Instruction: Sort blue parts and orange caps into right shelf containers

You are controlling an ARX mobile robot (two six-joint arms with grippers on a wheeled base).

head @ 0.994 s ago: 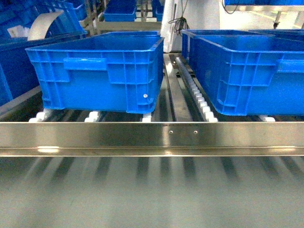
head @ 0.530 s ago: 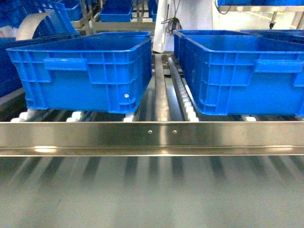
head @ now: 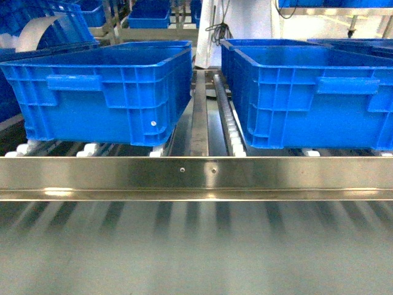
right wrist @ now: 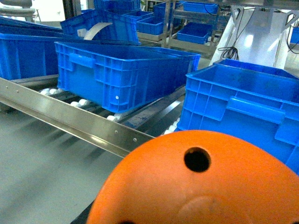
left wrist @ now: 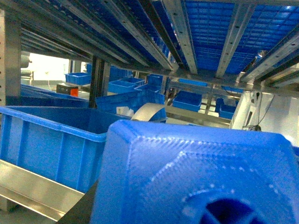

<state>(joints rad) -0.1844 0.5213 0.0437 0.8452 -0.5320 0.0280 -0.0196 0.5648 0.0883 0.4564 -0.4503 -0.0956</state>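
A blue part [left wrist: 196,172] with a textured face and a round opening fills the bottom of the left wrist view, held close to the camera; my left gripper's fingers are hidden behind it. An orange cap [right wrist: 196,186], domed with a small dark hole, fills the bottom of the right wrist view the same way, hiding my right gripper's fingers. Ahead, two right shelf containers stand on the shelf [head: 196,175]: one crate on the left [head: 104,92] and one on the right [head: 313,98]. Neither gripper shows in the head view.
The shelf's steel front rail [right wrist: 70,116] runs across before the crates, with white rollers [head: 233,132] between them. A grey surface [head: 196,252] lies in front of the rail. More blue crates [left wrist: 187,100] stand on racks behind, and an upper shelf level [left wrist: 187,32] hangs overhead.
In the head view both crates and the rail screws have slid to the left, so my view has shifted rightward along the shelf.
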